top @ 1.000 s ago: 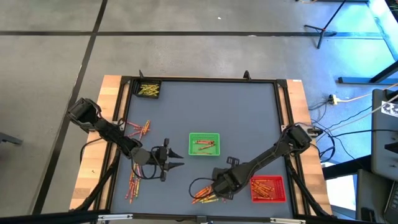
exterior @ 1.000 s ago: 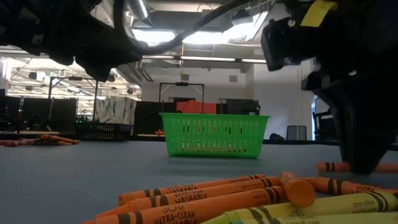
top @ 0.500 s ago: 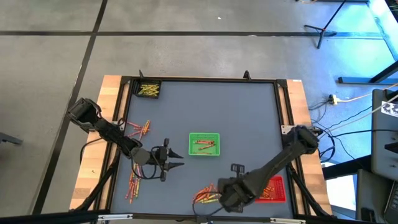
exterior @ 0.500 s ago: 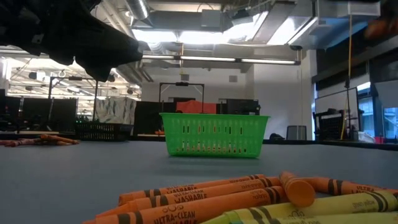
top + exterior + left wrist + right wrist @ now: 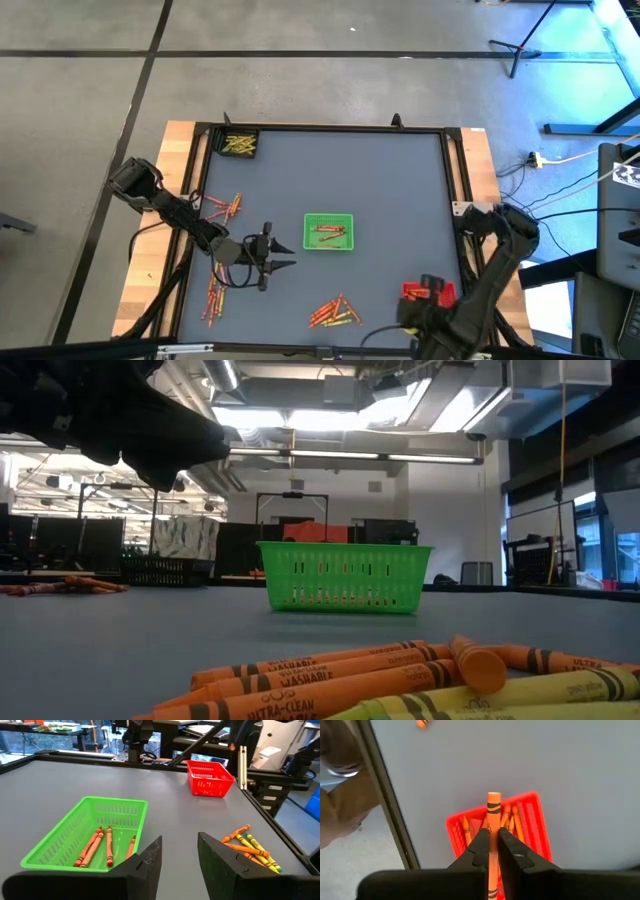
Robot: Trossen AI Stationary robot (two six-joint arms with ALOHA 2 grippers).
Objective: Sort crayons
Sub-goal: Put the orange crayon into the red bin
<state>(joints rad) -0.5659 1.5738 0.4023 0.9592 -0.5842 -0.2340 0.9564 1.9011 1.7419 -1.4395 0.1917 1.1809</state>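
The right pincer (image 5: 493, 851) is clamped on one orange crayon (image 5: 493, 820), poised above the red tray (image 5: 530, 827) at the near right corner of the counter (image 5: 390, 180). The crayon runs lengthwise between the two fingers, its blunt end sticking out to one side of them, long axis across the pincer's reach and roughly level above the tray. More orange crayons lie inside that tray, roughly parallel to the one held.

A crayon is light, stiff and waxy, so it probably slips easily and could snap under a hard squeeze; a hold across the paper-wrapped middle looks safest, and that is about where the fingers sit.

The left pincer (image 5: 179, 854) waits with its fingers apart and nothing between them, just beside the green tray (image 5: 55, 842), which carries a few orange-red crayons lying along its length. A loose pile of orange and yellow crayons (image 5: 335, 313) rests on the counter between the two arms, fanned at mixed angles; in the low view these crayons lie mostly crosswise. Another scatter (image 5: 222, 208) sits near the left edge, and the black tray (image 5: 240, 145) at the far left corner holds yellowish ones, though their exact number is hard to make out from above.
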